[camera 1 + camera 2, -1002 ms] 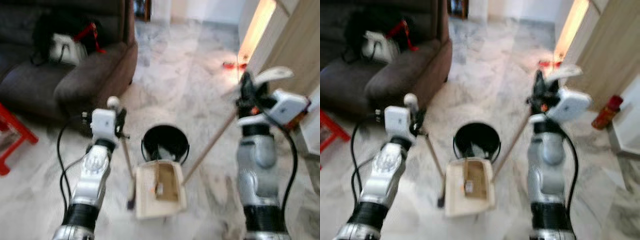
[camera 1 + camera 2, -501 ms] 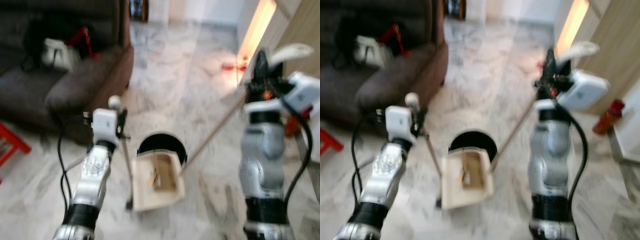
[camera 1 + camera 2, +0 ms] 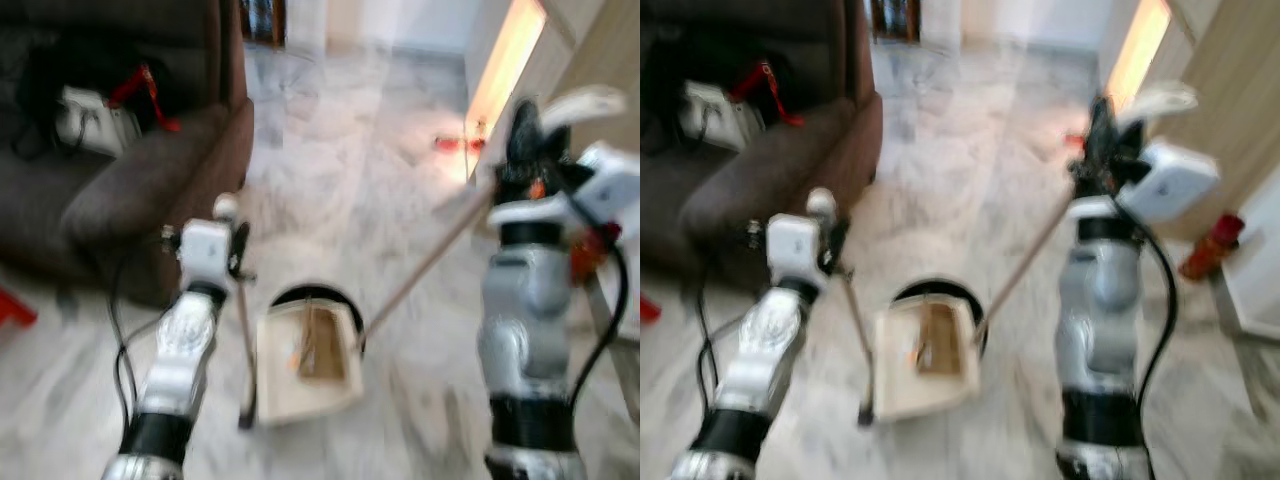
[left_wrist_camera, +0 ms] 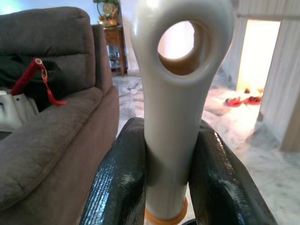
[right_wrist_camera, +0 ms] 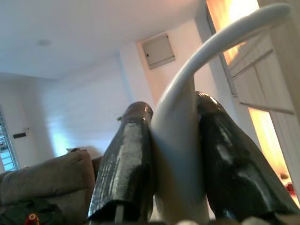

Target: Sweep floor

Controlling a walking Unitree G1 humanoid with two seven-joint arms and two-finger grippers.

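1. Sofa [image 3: 110, 190] stands at the far left of the head views, on the marble floor [image 3: 350, 150], well apart from the working area.

2. Left gripper [image 4: 171, 154] is clamped on the broom handle [image 4: 176, 93]; in the left wrist view both black fingers [image 4: 119, 183] press against the pale handle below its hanging hole. The thin shaft [image 3: 244, 340] descends from this gripper, nearly upright, to the floor.

3. Dustpan [image 3: 305, 365] is held up off the floor between the two arms, just right of the shaft's lower end. It is tilted over the near rim of the black bin [image 3: 300, 296], which stands just behind it. Brown debris appears inside the pan; blur prevents identifying it.

4. Dustpan stick [image 3: 425, 265] runs on a diagonal: its lower end meets the right edge of the dustpan, and its long axis rises to the right and away toward the right gripper [image 5: 176, 136].

5. Right gripper is closed on the curved white top of the dustpan handle [image 5: 187, 108], raised high at the far right.

6. Governing relation, as a judgement: the pan lies below and inboard of both grippers. The left arm is nearer, but the right arm controls the pan's tilt, so tipping into the bin depends on it. The right arm reaches the pan only along the diagonal stick.
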